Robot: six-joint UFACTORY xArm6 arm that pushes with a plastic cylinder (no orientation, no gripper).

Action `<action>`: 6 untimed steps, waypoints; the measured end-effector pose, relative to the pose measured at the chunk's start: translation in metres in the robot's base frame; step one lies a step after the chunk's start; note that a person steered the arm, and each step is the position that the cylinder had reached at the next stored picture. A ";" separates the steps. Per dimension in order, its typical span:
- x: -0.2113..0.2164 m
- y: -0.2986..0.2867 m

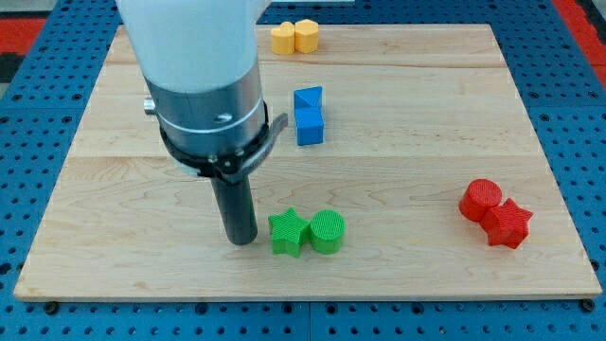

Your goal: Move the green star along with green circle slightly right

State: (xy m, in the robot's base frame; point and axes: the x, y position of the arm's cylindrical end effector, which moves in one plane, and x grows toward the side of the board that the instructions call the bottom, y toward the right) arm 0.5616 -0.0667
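The green star (287,232) lies near the view's bottom centre on the wooden board (398,123). The green circle (328,231) sits right beside it on its right, touching it. My tip (240,238) is just to the left of the green star, a small gap from its left point. The dark rod rises from the tip into the grey and white arm body above.
A blue triangle (308,98) and a blue cube (310,125) stand together above centre. A yellow pair of blocks (294,37) lies at the top edge. A red circle (482,199) and a red star (508,224) sit at the right.
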 end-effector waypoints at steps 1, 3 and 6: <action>0.007 0.003; 0.005 0.006; -0.003 0.084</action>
